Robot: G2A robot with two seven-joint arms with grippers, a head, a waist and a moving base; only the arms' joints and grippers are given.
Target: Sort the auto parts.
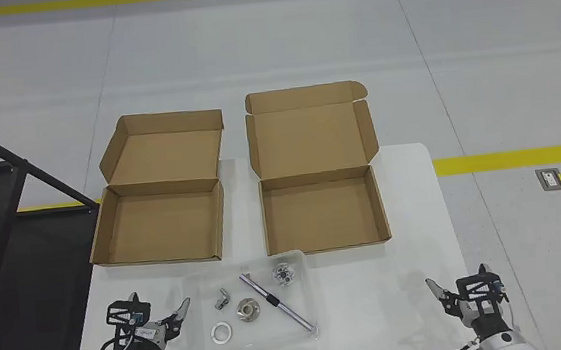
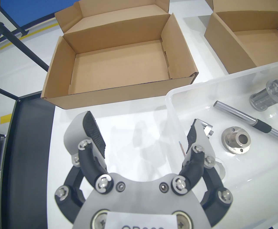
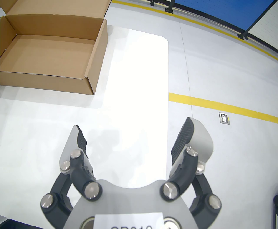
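Left claw [image 2: 141, 121] hangs wide open, gripping nothing, over the near edge of the white surface [image 1: 409, 264]. Just beside it a clear tray [image 2: 173, 92] holds the metal parts: ring [image 1: 219, 332], flange [image 1: 245, 308], rod [image 1: 276, 301], gear [image 1: 285, 273]. Two open cardboard boxes [image 1: 160, 226] [image 1: 324, 216] sit behind. Right claw [image 3: 133, 124] hovers spread wide, holding nothing.

Rod [image 2: 245, 119] cut off at edge; ring [image 2: 221, 170] half behind left claw [image 2: 141, 128].
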